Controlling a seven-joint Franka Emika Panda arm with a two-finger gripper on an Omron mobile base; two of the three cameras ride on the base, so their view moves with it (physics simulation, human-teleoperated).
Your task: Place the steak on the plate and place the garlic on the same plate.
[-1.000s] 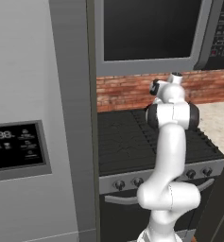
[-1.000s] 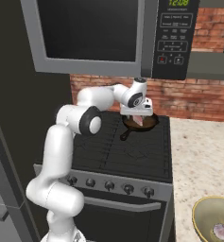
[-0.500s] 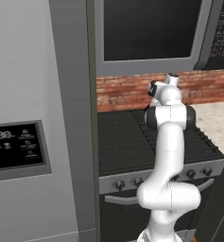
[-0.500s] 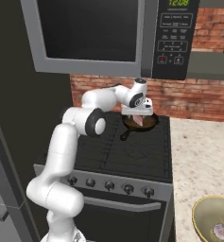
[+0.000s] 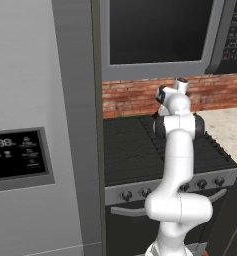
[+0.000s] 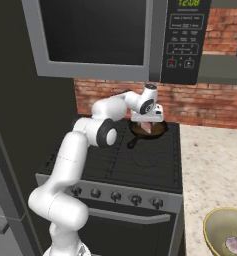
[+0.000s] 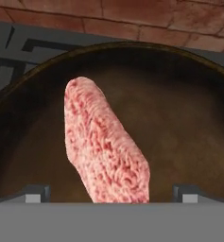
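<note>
Here the gripper point(image 7: 111, 193), its jaws spread wide and holding nothing, hung just above the steak point(image 7: 104, 144), which lay in the dark pan point(image 6: 149, 129) on the stove with its long axis running obliquely between the fingertips point(image 7: 35, 193).

I am working in a home kitchen, rendered. A black stove point(image 6: 140, 160) with a row of knobs point(image 6: 115, 196) along its front stands at my twelve o'clock. A microwave point(image 6: 120, 37) with a keypad is mounted above it. A red brick backsplash point(image 6: 205, 107) runs behind the stove. At my nine o'clock is a grey refrigerator point(image 5: 35, 125) with a door panel display point(image 5: 17, 152). At three o'clock lies a speckled beige counter point(image 6: 210, 170). A dark skillet point(image 6: 149, 131) sits on the back burner.
</note>
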